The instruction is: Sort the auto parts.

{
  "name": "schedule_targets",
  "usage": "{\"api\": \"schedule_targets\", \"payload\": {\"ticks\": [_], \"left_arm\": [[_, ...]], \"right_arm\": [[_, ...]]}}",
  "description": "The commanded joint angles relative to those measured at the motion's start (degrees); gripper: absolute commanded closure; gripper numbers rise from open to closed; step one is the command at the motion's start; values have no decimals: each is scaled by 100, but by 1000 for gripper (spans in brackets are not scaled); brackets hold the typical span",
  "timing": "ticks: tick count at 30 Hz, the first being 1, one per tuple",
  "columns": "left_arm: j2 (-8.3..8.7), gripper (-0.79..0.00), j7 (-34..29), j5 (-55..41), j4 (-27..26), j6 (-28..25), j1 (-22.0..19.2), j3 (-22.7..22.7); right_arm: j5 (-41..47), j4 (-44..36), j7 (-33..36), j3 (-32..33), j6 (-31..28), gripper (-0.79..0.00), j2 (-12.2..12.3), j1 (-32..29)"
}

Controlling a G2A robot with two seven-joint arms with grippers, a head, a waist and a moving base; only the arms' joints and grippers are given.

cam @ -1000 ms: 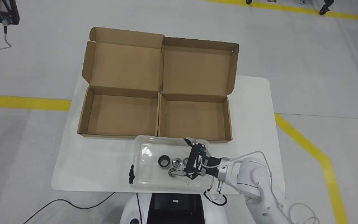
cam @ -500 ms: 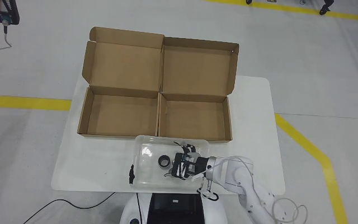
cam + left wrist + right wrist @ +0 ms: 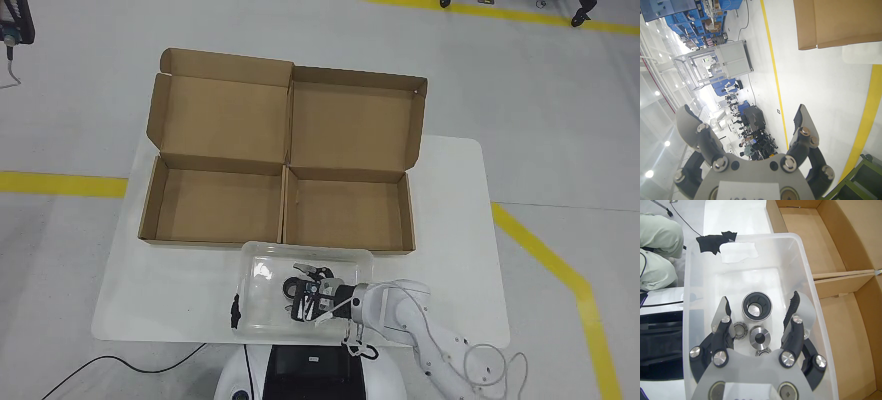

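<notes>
A clear plastic bin stands at the table's near edge, in front of two cardboard boxes. My right gripper is inside it, open. In the right wrist view the open right gripper straddles a black bearing ring standing on the bin floor, touching nothing. Closer to the wrist lie a small roller bearing, a silver bushing and a second small bearing, half hidden by the gripper body. My left gripper is open and empty, aimed out at the room off the table.
Two open, empty cardboard boxes stand side by side behind the bin, lids folded back. Black tape and a white label sit on the bin's end wall. The white table has bare room to the right.
My right gripper has travelled left along the bin, from its right end to over the black ring, staying open. The parts have not moved.
</notes>
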Motion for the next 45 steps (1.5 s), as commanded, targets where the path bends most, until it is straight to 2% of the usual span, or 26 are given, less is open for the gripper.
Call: {"api": "schedule_targets", "payload": {"ticks": [1, 10, 14, 17, 21, 24, 27, 31, 45], "left_arm": [[0, -785, 0, 0, 0, 0, 0, 0], [0, -785, 0, 0, 0, 0, 0, 0], [0, -785, 0, 0, 0, 0, 0, 0], [0, -785, 0, 0, 0, 0, 0, 0], [0, -785, 0, 0, 0, 0, 0, 0], [0, -785, 0, 0, 0, 0, 0, 0], [0, -785, 0, 0, 0, 0, 0, 0], [0, -785, 0, 0, 0, 0, 0, 0], [0, -785, 0, 0, 0, 0, 0, 0]], "right_arm": [[16, 85, -1, -57, 4, -600, -8, 61], [90, 414, 316, -325, 144, -628, -58, 308], [158, 547, 398, -449, 192, -585, -89, 426], [193, 617, 455, -520, 246, -625, -108, 500], [224, 689, 487, -584, 279, -613, -122, 575], [240, 740, 518, -620, 287, -511, -125, 612], [231, 782, 568, -650, 314, -336, -128, 647], [266, 806, 554, -680, 310, 0, -128, 676], [349, 564, 88, -535, 182, 0, -54, 704]]}}
